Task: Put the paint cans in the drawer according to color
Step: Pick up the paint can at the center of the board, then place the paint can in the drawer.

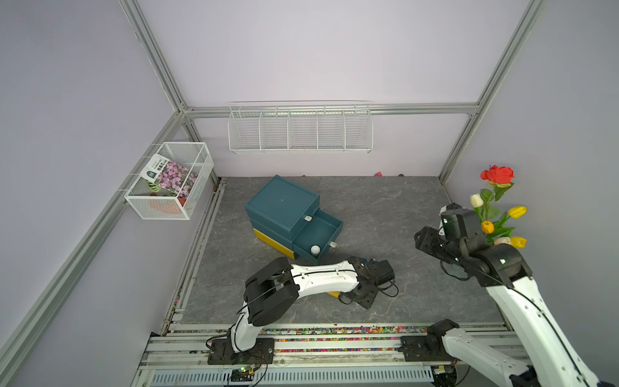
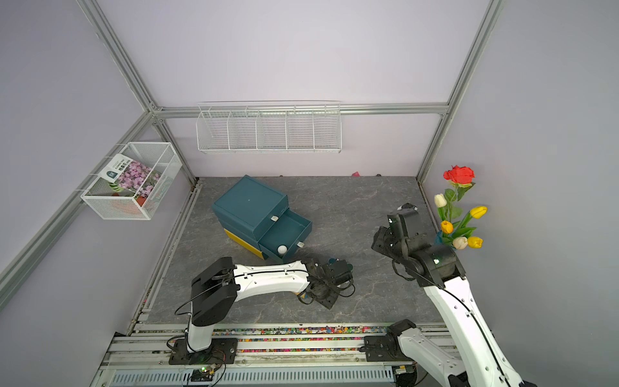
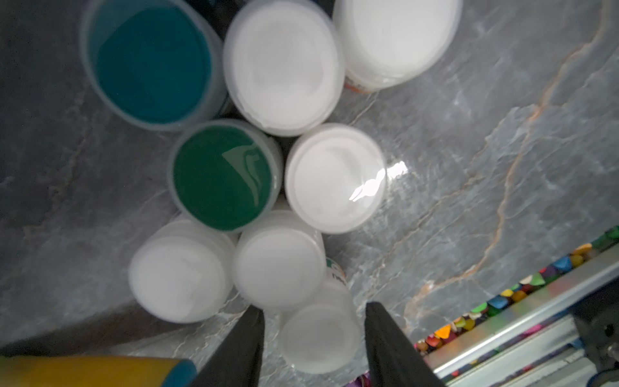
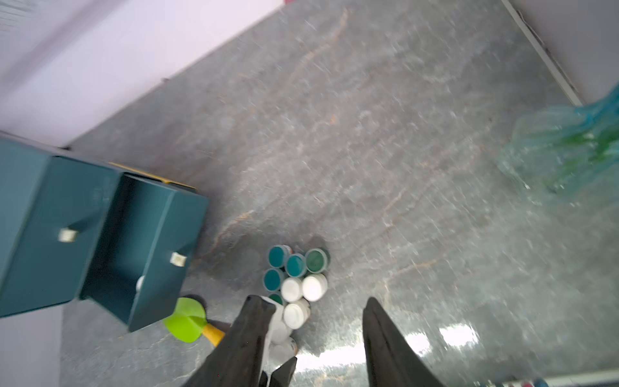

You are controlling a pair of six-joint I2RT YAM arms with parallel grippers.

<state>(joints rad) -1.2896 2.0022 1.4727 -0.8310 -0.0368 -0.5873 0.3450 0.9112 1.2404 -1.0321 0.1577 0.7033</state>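
Hovering over the cluster of paint cans (image 3: 222,176), the left gripper (image 3: 315,307), the nearer one, straddles a white-lidded can (image 3: 320,338) at the cluster's edge, its jaws partly open. Contact cannot be judged through the blur. The right gripper (image 4: 315,299) stands open and empty, farther off. The open drawer (image 1: 331,236) lies just beside the cans.

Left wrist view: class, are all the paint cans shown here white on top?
No, a teal can and a green can stand among the white cans.
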